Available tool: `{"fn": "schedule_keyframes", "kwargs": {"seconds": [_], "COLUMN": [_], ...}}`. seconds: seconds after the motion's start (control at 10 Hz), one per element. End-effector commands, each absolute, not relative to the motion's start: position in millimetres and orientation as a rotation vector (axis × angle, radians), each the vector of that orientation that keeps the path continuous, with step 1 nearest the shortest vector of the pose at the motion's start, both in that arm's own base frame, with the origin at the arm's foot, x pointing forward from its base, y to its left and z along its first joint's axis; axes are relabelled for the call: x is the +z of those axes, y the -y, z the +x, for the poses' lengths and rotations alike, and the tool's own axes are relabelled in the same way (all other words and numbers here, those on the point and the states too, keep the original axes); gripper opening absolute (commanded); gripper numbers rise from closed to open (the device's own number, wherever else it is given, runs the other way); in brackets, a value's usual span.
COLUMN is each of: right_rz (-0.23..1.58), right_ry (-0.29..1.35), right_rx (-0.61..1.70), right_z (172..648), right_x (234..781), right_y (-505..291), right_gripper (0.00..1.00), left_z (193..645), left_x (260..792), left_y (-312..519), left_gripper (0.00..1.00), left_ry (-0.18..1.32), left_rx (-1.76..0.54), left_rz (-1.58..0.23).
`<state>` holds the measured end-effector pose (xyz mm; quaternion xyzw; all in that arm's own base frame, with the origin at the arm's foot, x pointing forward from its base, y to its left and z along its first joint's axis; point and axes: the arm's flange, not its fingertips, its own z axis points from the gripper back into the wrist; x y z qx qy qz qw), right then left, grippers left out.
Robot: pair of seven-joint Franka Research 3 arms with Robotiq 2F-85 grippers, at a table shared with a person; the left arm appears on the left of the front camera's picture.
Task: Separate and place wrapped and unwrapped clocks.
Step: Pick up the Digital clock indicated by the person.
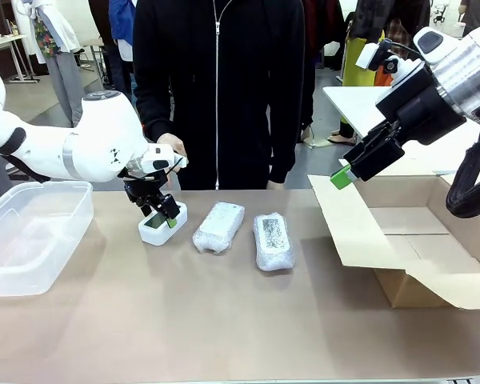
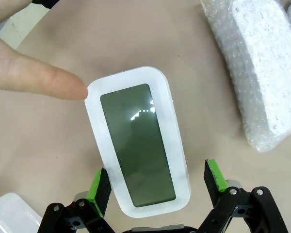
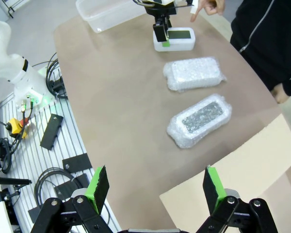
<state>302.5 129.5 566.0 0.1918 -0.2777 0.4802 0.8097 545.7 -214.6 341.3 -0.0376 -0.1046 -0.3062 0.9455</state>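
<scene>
The unwrapped clock [image 1: 162,225], white with a grey-green screen [image 2: 138,143], lies flat on the table. My left gripper [image 1: 162,213] hangs open just over it, its green-padded fingers [image 2: 98,186] straddling the clock's near end. A person's finger [image 2: 36,77] points at the clock's far corner. Two bubble-wrapped clocks lie to the right: a plain whitish one [image 1: 219,226] and one showing a dark speckled panel [image 1: 273,240]. My right gripper [image 1: 354,168] is open and empty, up above the cardboard box. In the right wrist view the wrapped clocks [image 3: 194,73] [image 3: 201,119] lie ahead of its fingers [image 3: 98,183].
A clear plastic tub [image 1: 30,232] stands at the table's left. An open cardboard box [image 1: 412,240] with spread flaps sits at the right. A person in a black jacket [image 1: 218,88] stands at the far edge. Bare brown tabletop [image 1: 224,320] lies in front.
</scene>
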Motion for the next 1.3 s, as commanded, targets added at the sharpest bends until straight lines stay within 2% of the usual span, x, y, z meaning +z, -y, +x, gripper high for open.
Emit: {"fn": "schedule_keyframes", "kwargs": {"seconds": [0.0,0.8,0.9,1.0,1.1,1.2], "right_rz": [0.416,0.416,0.416,0.416,0.416,0.416], "right_ry": [0.585,0.585,0.585,0.585,0.585,0.585], "right_rx": [1.025,1.025,1.025,1.025,1.025,1.025], "right_z": [302,302,302,302,302,302], "right_x": [565,565,565,565,565,565], "right_y": [-128,-128,-128,-128,-128,-128], "right_gripper": [1.00,1.00,1.00,1.00,1.00,1.00], "left_z": [556,564,564,563,563,563], "left_x": [335,321,322,322,323,323], "left_y": [215,219,219,219,218,218], "left_gripper": [1.00,1.00,0.80,0.80,0.60,0.78], "left_ry": [0.193,0.196,0.195,0.196,0.193,0.192], "left_rx": [-0.653,-0.688,-0.681,-0.679,-0.673,-0.669], "left_rz": [-0.038,-0.002,-0.015,-0.015,-0.015,-0.019]}}
